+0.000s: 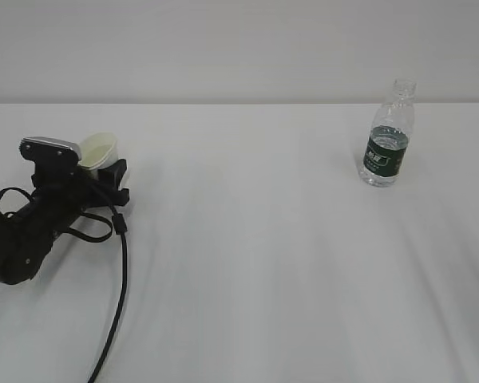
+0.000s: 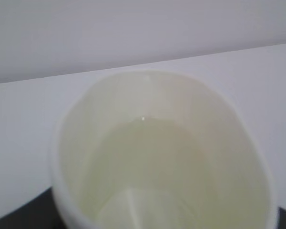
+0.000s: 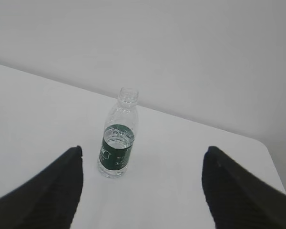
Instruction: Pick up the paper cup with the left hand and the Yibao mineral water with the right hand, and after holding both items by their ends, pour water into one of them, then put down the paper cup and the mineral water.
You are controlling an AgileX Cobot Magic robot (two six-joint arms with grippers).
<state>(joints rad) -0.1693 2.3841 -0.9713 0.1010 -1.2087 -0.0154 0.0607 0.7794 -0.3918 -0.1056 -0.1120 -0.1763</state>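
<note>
The paper cup [image 1: 96, 150] sits tilted between the jaws of my left gripper [image 1: 105, 169], which lies low over the table at the far left and is shut on it. Seen from the left wrist, the cup [image 2: 162, 157] fills the picture, with its pale cream inside facing the camera. The Yibao mineral water [image 1: 389, 136] stands upright and uncapped at the far right, partly filled. In the right wrist view the bottle [image 3: 117, 143] is ahead and slightly left of my right gripper [image 3: 143, 151]. That gripper is open wide, apart from the bottle. It is outside the exterior view.
A white table [image 1: 255, 263] runs back to a plain pale wall. A thick black cable [image 1: 120, 279] trails from the left arm toward the front edge. The table's far right corner [image 3: 264, 143] shows beyond the bottle.
</note>
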